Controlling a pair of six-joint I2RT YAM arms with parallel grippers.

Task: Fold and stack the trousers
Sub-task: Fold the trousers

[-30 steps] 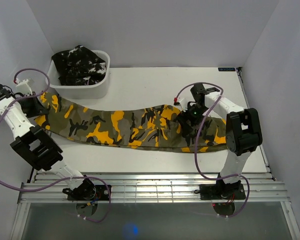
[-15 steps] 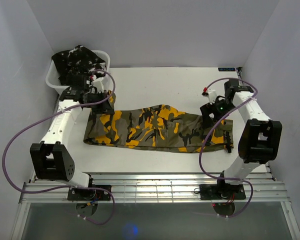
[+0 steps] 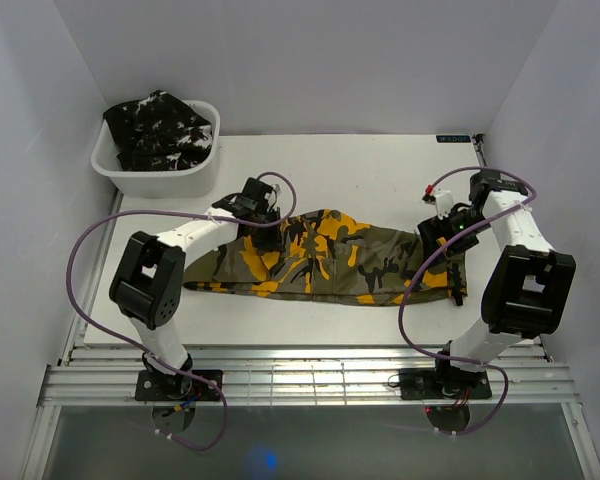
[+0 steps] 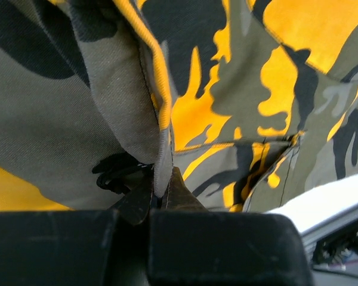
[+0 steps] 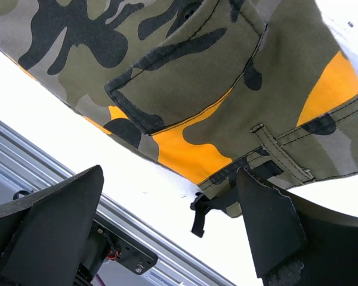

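The olive camouflage trousers [image 3: 330,260] lie stretched across the table [image 3: 350,170]. Their leg end is folded over and rises into the left claw [image 3: 260,212], and their waist end lies directly under the right claw [image 3: 442,228]. The left claw is clenched on a hemmed edge of the cloth. The right claw is released, its fingers [image 5: 265,220] spread wide with nothing between them. The black trousers [image 3: 160,130] sit bunched in the white tub [image 3: 155,182], well away from and behind the left claw.

The left arm bends at a low elbow and reaches inward across the table to the trousers' far edge. The right arm folds up from its base and turns its wrist back toward the middle.

The left wrist view shows what the overhead view cannot. The seam is pinched right at the left claw's [image 4: 158,193] tips, with cloth draping on both sides. The right wrist view shows a back pocket [image 5: 185,89] and a belt loop [image 5: 280,158] just beyond the right claw [image 5: 169,179].
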